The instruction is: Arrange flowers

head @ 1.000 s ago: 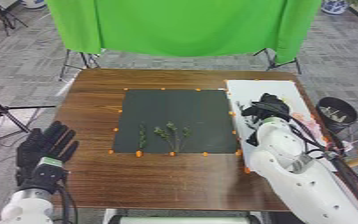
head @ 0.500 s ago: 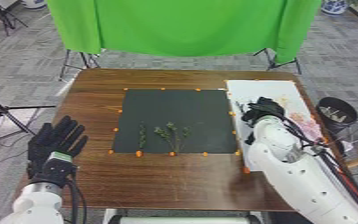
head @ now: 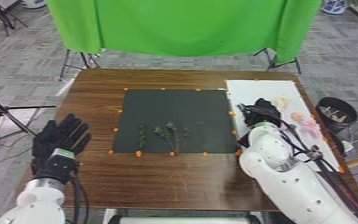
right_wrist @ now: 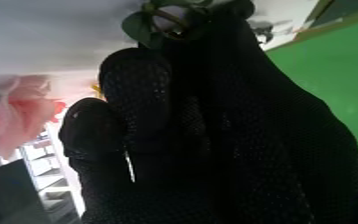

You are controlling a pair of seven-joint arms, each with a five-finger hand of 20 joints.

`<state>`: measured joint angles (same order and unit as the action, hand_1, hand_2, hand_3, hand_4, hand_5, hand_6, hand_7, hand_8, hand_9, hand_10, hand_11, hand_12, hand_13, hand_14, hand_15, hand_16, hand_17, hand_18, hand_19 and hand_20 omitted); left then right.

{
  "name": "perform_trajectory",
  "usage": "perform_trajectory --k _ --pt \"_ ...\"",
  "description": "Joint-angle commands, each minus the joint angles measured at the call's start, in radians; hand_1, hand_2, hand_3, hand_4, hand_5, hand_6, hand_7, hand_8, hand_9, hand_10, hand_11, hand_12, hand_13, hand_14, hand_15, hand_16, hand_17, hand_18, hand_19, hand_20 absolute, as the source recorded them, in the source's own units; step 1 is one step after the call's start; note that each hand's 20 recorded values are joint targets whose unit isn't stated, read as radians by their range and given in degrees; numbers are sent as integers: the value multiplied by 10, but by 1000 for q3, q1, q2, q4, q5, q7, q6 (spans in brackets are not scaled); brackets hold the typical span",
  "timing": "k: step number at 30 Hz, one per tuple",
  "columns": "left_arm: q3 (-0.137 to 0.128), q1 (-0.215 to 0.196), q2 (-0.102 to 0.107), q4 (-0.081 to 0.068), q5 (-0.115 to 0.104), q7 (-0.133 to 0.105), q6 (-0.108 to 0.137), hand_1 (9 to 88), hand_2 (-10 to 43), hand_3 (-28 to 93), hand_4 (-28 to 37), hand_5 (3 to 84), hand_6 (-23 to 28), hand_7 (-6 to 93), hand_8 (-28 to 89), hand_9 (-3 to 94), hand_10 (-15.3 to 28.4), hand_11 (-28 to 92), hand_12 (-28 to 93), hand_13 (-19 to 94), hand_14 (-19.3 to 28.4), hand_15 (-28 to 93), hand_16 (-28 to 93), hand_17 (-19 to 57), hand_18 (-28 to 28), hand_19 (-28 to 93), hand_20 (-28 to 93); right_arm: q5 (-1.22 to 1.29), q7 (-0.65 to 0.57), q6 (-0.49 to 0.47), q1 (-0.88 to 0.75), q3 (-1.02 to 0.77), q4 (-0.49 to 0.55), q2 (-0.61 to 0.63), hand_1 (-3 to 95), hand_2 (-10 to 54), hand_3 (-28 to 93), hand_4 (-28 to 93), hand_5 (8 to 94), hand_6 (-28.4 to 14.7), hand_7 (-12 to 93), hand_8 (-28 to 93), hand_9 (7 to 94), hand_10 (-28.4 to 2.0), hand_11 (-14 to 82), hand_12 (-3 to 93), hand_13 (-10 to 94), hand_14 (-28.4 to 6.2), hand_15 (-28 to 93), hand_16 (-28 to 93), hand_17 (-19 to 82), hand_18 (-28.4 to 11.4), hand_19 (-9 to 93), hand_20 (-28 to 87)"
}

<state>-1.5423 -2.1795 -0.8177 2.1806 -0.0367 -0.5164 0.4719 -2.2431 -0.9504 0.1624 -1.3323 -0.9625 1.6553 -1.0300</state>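
In the head view my left hand (head: 58, 140) is at the table's left side, open with straight fingers. My right hand (head: 262, 112) is over the left part of the white sheet (head: 262, 86), beside the black mat (head: 177, 107). The right wrist view has green leaves (right_wrist: 137, 27) at the fingertips of my right hand (right_wrist: 202, 135), which pinches their stem. Near the mat's front edge lie a narrow green sprig (head: 142, 136) and a branched sprig (head: 173, 135). Pink flowers (head: 306, 124) rest on the sheet's right side, with pale yellow ones (head: 282, 103) farther back.
Orange markers (head: 140, 154) line the mat and sheet on the brown table (head: 184, 187). A black bin (head: 337, 111) stands off the right edge. Behind the table hangs a green cloth (head: 189, 30).
My right hand has shifted left and slightly nearer across the sheet, uncovering more of the flowers. My left hand has moved a little to the right and away from the robot.
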Motion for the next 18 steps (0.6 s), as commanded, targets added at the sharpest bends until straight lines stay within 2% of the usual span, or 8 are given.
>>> perform_trajectory --k 1,4,11,13,14,15,16,18 --pt "-2 -13 -4 5 -15 -20 6 289 181 731 -283 478 104 219 -117 411 162 263 94 293 171 464 -112 -61 153 439 64 -60 1 180 -21 35 47 31 598 -95 743 -263 731 -19 420 146 868 -104 160 444 835 -81 559 315 490 -243 932 326" --pt "-7 -31 -12 10 -21 -8 4 288 181 732 -283 479 104 222 -118 413 162 264 95 294 171 466 -114 -61 153 441 64 -109 9 180 -52 21 127 55 597 -95 740 -257 730 -19 417 160 870 -106 154 441 834 -82 556 314 490 -242 932 329" --pt "-41 -90 2 29 -39 -60 9 288 182 732 -283 480 104 223 -119 414 162 265 93 295 171 467 -115 -62 155 443 65 73 24 170 -70 6 289 29 592 -95 743 -247 722 -24 422 173 860 -107 145 433 822 -79 539 341 482 -239 932 318" --pt "-51 -106 -4 33 -45 -62 13 288 183 732 -283 480 105 223 -119 415 161 265 93 295 171 470 -114 -62 155 443 65 128 19 150 -66 13 312 -3 591 -95 743 -246 715 -23 428 173 856 -107 147 435 819 -80 538 344 479 -238 932 316" --pt "-61 -124 -12 42 -47 -54 29 288 182 732 -283 480 105 222 -119 415 161 266 94 296 171 470 -115 -61 155 443 65 143 6 120 -73 11 315 -34 590 -95 744 -245 713 -23 431 172 856 -106 147 434 819 -80 538 345 478 -238 932 316" --pt "-67 -134 -17 46 -59 -52 39 288 183 732 -283 480 105 223 -119 415 160 266 94 295 171 470 -115 -61 155 444 65 151 -6 94 -82 12 316 -64 588 -95 746 -242 711 -22 435 171 854 -106 148 436 818 -80 538 346 478 -238 932 315" --pt "-69 -140 -9 47 -78 -69 42 288 183 732 -283 480 105 223 -119 415 160 266 94 295 171 471 -115 -61 155 444 65 161 -9 49 -94 1 316 -102 588 -95 747 -241 709 -22 438 171 853 -106 149 436 819 -81 538 346 478 -238 932 315" --pt "-47 -88 17 24 -70 -76 53 288 183 732 -283 481 105 223 -119 415 161 266 93 296 171 472 -115 -61 155 444 65 162 -47 47 -99 9 313 -140 588 -95 745 -242 696 -21 458 165 850 -108 157 437 818 -85 556 331 484 -234 932 357"
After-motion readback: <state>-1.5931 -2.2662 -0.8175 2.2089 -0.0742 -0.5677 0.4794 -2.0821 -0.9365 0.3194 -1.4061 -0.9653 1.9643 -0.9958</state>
